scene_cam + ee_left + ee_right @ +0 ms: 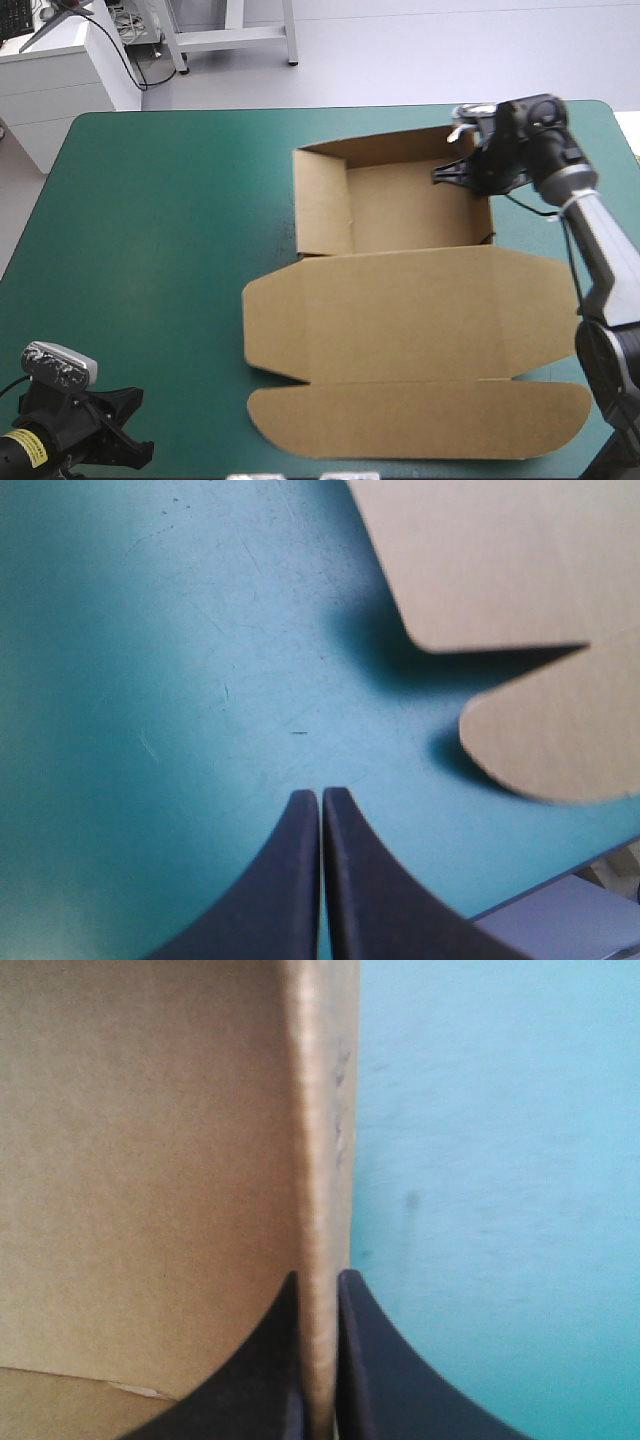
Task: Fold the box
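The brown box (400, 300) lies mid-table as an open tray with its walls raised and its wide lid flat toward the near edge. My right gripper (468, 168) is at the tray's right wall near the far corner. In the right wrist view its black fingers (350, 1360) pinch that upright wall (320, 1160), all but shut. My left gripper (128, 440) rests at the near left corner of the table, shut on nothing. In the left wrist view it (321, 798) points over bare teal-green cover, the box's rounded lid flaps (540, 730) ahead and to one side.
The teal-green cover (150, 220) is bare to the left of the box. The lid's front flap (420, 420) reaches close to the table's near edge. A white cabinet (60, 70) stands beyond the far left corner.
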Controlling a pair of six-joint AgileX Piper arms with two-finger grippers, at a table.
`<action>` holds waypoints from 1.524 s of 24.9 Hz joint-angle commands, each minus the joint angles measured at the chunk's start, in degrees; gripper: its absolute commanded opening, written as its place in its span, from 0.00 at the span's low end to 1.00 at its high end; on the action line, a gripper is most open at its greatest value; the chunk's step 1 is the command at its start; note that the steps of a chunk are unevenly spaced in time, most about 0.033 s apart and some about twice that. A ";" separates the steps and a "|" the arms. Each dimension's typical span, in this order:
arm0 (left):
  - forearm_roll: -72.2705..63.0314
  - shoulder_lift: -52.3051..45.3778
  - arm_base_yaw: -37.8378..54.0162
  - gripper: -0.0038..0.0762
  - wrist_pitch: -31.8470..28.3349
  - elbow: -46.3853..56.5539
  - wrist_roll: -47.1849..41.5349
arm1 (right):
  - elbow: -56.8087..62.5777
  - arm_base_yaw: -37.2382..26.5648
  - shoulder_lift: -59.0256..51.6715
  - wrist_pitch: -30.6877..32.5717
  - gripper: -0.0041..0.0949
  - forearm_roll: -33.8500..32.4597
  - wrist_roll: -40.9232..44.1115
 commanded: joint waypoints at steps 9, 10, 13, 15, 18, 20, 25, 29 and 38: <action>-0.53 0.61 -0.19 0.04 -2.96 -1.34 -0.12 | -2.41 -29.99 -3.03 0.65 0.04 -1.46 -6.09; -0.53 0.61 -0.19 0.04 -3.10 -1.34 -0.12 | -2.41 -31.30 -2.40 0.65 0.04 -1.46 -7.12; -0.53 0.61 -0.19 0.04 -3.26 -1.34 -0.12 | -2.41 -35.38 0.30 0.65 0.04 -1.32 -8.13; -0.53 0.61 -0.19 0.04 -3.26 -1.34 -0.12 | -2.41 -37.26 2.22 0.65 0.04 -1.19 -8.13; -0.53 0.61 -0.19 0.04 -3.16 -1.34 -0.12 | -2.41 -39.15 4.58 0.89 0.04 0.12 -8.13; -0.53 0.61 -0.19 0.04 -3.04 -1.34 -0.12 | -2.41 -40.47 5.72 0.89 0.07 2.68 -9.55; -0.53 0.61 -0.19 0.04 -2.93 -1.34 -0.12 | -2.34 -41.21 5.81 1.00 0.60 3.11 -11.06; -0.53 0.61 -0.19 0.04 -2.93 -1.34 -0.12 | -2.34 -41.21 3.40 1.00 0.90 3.58 -11.06; -0.30 0.61 -0.19 0.04 -5.06 -1.34 -0.12 | 1.02 -37.42 -11.84 0.90 0.67 21.19 -17.15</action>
